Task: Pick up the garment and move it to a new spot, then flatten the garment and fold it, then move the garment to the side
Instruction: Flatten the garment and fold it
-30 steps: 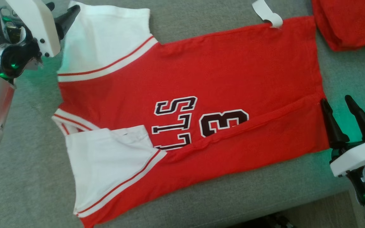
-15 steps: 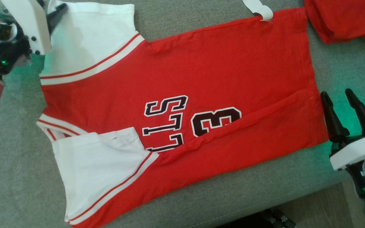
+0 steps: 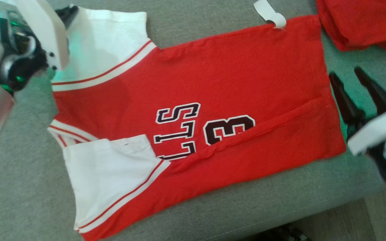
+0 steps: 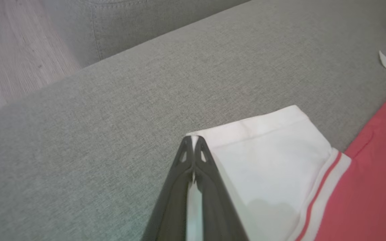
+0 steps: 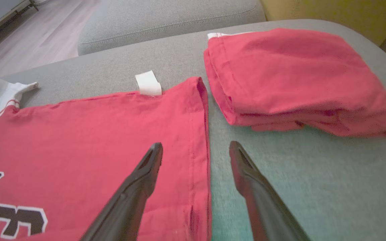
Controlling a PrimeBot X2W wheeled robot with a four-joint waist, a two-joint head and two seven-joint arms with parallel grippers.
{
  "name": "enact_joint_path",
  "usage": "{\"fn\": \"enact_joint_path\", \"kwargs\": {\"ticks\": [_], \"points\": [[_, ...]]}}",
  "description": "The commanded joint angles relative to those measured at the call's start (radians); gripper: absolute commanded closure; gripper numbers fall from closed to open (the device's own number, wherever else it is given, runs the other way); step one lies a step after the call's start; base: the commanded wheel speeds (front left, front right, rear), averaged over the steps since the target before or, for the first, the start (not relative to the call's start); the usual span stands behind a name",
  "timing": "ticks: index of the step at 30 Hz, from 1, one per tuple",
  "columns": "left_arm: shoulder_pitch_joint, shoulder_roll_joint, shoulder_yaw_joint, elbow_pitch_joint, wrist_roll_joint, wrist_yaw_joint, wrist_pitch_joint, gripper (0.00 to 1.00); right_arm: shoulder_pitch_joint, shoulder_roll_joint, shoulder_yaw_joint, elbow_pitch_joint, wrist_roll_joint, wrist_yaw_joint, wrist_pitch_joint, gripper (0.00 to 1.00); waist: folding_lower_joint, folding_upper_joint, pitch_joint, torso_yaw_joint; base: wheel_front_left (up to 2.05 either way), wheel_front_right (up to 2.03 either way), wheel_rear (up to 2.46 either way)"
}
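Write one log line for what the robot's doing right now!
left gripper: shut on white sleeve | right gripper: open at jersey hem | jersey: flat on grey couch, one side folded

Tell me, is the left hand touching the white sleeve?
Touching. The left wrist view shows the left hand shut on a corner of the sleeve, with white cloth pinched inside it.

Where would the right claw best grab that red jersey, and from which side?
The jersey's bottom hem, near its far corner by the white tag, coming in from the robot's right. That edge lies flat and free on the cushion, and the open right gripper straddles it, while the left gripper is shut on the far sleeve corner.
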Motion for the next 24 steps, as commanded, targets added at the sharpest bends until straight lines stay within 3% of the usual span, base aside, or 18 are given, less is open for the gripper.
{"fn": "enact_joint_path", "kwargs": {"ticks": [1,10,16,24], "points": [[-0.036,0.055,0.008,-0.043,-0.008,-0.005,-0.025,1.0,-0.069,-0.041,0.027,-0.01,0.025,0.007,0.055,0.0,0.0,0.0,-0.02,0.022,0.0,0.0,0.0],[-0.075,0.072,-0.104,-0.098,-0.046,-0.005,-0.077,1.0,-0.328,-0.035,0.085,0.234,0.057,0.007,0.191,0.0,0.0,0.0,-0.031,0.074,0.0,0.0,0.0],[-0.112,0.083,-0.163,-0.11,-0.078,-0.006,-0.108,1.0,-0.447,-0.023,0.13,0.382,0.097,0.007,0.192,0.0,0.0,0.0,-0.023,0.096,0.0,0.0,0.0],[-0.143,0.089,-0.229,-0.085,-0.123,-0.006,-0.152,1.0,-0.52,-0.035,0.191,0.48,0.149,0.007,0.176,0.0,0.0,0.0,-0.022,0.116,0.0,0.0,0.0]]}}
